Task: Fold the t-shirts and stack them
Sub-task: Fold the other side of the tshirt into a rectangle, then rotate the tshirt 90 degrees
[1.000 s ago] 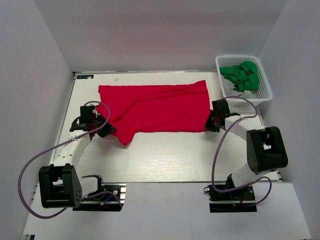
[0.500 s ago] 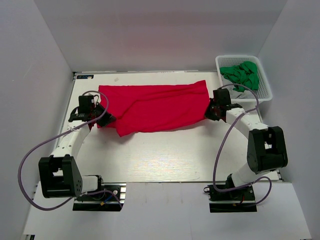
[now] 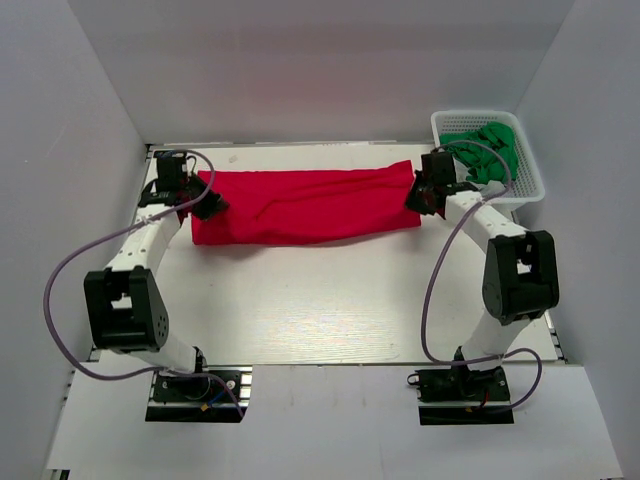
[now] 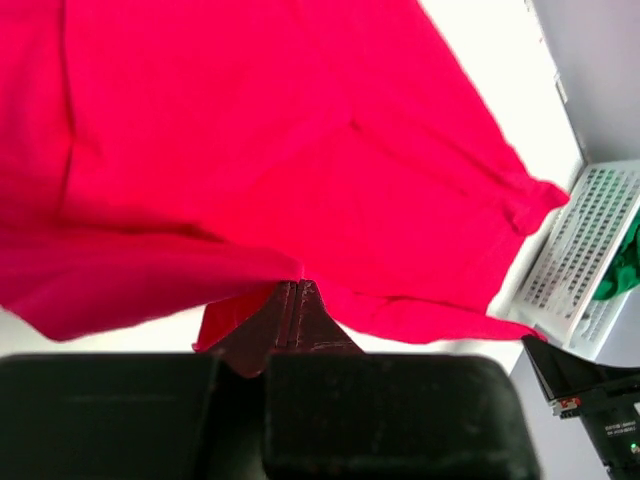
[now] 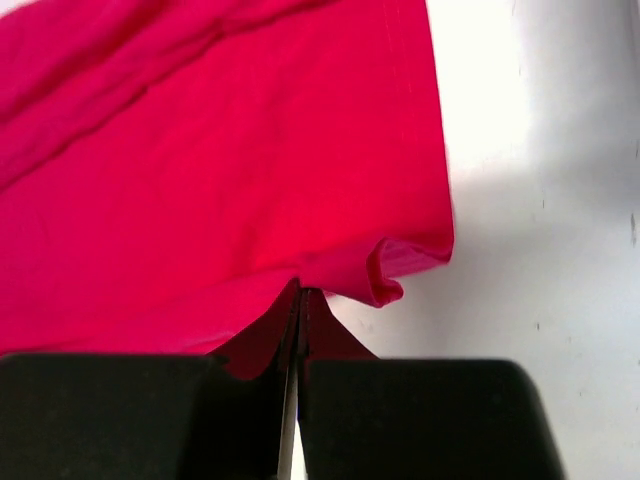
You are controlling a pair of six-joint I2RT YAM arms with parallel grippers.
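A bright red t-shirt [image 3: 305,205] lies folded into a long band across the far half of the white table. My left gripper [image 3: 207,200] is shut on its left end; in the left wrist view the shut gripper [image 4: 291,287] pinches a fold of the red t-shirt [image 4: 250,130]. My right gripper [image 3: 418,192] is shut on its right end; in the right wrist view the shut gripper [image 5: 301,293] pinches the edge of the red t-shirt [image 5: 230,170]. No neck label shows.
A white lattice basket [image 3: 520,175] stands at the far right corner with green cloth [image 3: 485,150] in it, close behind my right gripper. It also shows in the left wrist view [image 4: 580,250]. Grey walls close in the table on three sides.
Both grippers have moved away from me toward the far edge, carrying the near edge of the shirt over the far part. The shirt is now a narrower band.
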